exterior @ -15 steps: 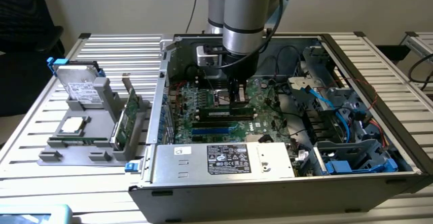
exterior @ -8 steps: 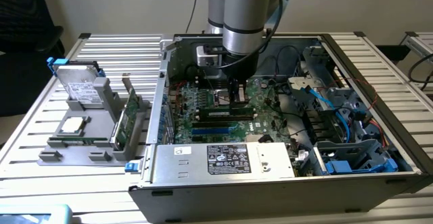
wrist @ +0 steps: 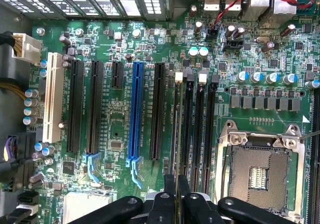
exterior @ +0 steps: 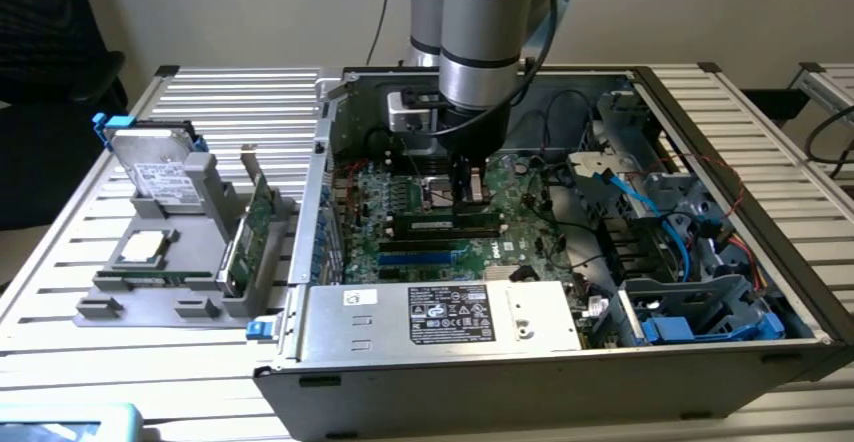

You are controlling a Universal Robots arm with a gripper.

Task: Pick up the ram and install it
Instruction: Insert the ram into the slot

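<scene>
Exterior view: the gripper (exterior: 465,200) is clenching the ram (exterior: 447,225) on edge over the motherboard (exterior: 387,202), its long axis running toward that view's left and right. Wrist view: the ram (wrist: 175,134) is showing edge-on between the fingers (wrist: 170,189), paralleling the memory slots (wrist: 199,129).

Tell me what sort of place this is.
Likely a robotics lab bench for computer assembly: a robot arm reaches into an open PC case on a slatted metal table.
</scene>
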